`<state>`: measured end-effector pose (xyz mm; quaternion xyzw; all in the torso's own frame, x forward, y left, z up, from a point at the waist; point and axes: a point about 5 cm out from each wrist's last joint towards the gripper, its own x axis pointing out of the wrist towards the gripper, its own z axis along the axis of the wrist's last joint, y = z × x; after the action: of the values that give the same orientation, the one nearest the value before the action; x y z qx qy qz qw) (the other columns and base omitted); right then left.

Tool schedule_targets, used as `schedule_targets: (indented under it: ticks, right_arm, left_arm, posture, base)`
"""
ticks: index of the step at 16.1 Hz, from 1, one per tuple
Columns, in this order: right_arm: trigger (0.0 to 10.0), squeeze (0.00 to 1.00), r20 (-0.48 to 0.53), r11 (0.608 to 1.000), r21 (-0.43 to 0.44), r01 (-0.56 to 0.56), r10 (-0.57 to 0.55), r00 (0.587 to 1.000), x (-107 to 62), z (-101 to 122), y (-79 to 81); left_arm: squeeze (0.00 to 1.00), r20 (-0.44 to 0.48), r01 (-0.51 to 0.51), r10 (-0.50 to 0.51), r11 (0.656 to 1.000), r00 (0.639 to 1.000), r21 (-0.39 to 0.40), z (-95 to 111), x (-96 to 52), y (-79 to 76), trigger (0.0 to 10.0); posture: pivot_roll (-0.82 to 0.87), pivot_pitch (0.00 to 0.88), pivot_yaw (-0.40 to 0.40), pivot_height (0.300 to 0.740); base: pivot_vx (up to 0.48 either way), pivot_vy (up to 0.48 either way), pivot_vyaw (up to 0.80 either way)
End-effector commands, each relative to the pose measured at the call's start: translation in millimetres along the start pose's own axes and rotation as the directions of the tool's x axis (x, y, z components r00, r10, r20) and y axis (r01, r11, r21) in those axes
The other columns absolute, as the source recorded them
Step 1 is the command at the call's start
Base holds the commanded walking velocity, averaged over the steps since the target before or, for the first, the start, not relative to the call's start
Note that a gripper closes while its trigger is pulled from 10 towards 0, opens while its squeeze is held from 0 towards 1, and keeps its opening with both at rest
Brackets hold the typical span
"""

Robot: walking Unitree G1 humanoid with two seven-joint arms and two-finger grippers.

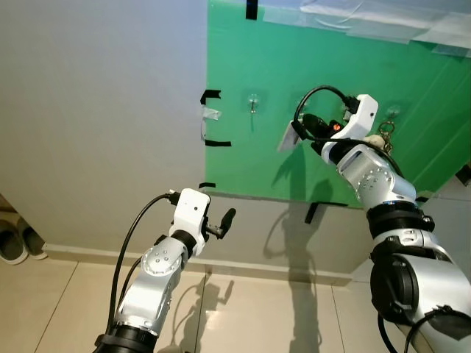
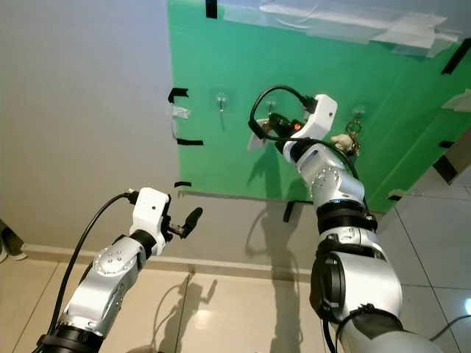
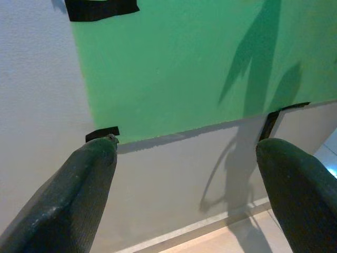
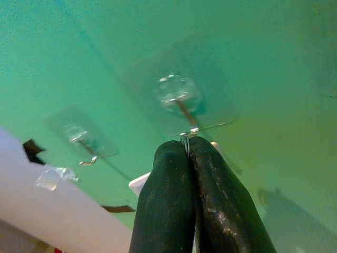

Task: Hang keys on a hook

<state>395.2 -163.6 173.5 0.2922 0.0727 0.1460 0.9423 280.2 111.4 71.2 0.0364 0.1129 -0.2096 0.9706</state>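
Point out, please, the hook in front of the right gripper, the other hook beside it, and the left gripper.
Hook (image 4: 178, 96), right wrist view: on its clear round base.
Other hook (image 4: 79, 136), right wrist view: on its clear pad.
Left gripper (image 3: 184, 174), left wrist view: midway between its open fingertips.

A thin wire key ring (image 4: 185, 138) is pinched between the closed black fingers (image 4: 202, 200) just below a clear stick-on hook (image 4: 181, 103), at the centre of the right wrist frame. Keys (image 1: 384, 137) with a pale charm dangle at another hook, right of the head frame.
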Motion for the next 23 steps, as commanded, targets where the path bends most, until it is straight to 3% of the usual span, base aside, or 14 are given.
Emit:
schedule_targets:
  ticks: [1, 10, 19, 21, 23]
  right_arm:
    - [10.0, 0.0, 0.05, 1.0, 0.022, 0.001, -0.002, 0.999, 2.3, 15.1, 3.7]
    - [10.0, 0.0, 0.017, 0.985, 0.17, -0.014, 0.012, 1.0, 7.9, 12.8, 7.6]
    - [10.0, 0.0, -0.029, 0.972, 0.235, 0.0, 0.007, 1.0, 8.2, 6.8, 5.1]
    - [10.0, 0.0, -0.017, 0.974, 0.227, 0.024, -0.021, 1.0, 8.0, 8.6, 2.6]
    - [10.0, 0.0, 0.04, 0.991, 0.088, 0.102, -0.106, 0.994, 6.0, 16.7, -5.1]
  left_arm:
    - [0.0, 0.011, 0.018, -0.018, 1.0, 1.0, 0.004, 5.6, 3.0, -3.2, 10.0]
    - [0.0, 0.01, 0.017, -0.017, 1.0, 1.0, -0.001, 5.3, 3.0, -6.1, 10.0]
    - [0.0, 0.005, 0.02, -0.02, 1.0, 1.0, -0.004, 4.1, 4.2, -8.5, 10.0]
    - [0.0, 0.005, 0.021, -0.021, 1.0, 1.0, -0.004, 4.0, 4.3, -9.9, 10.0]
    - [0.0, 0.005, 0.019, -0.019, 1.0, 1.0, -0.004, 4.0, 4.3, -9.8, 10.0]
  posture:
    - [0.02, 0.0, -0.065, 0.74]
    - [0.03, 0.0, -0.075, 0.74]
    - [0.02, 0.0, -0.077, 0.74]
    - [0.02, 0.0, -0.079, 0.74]
    - [0.02, 0.0, -0.081, 0.74]
  base:
    - [0.0, 0.0, 0.0]
    - [0.0, 0.0, 0.0]
    - [0.0, 0.0, 0.0]
    - [0.0, 0.0, 0.0]
    - [0.0, 0.0, 0.0]
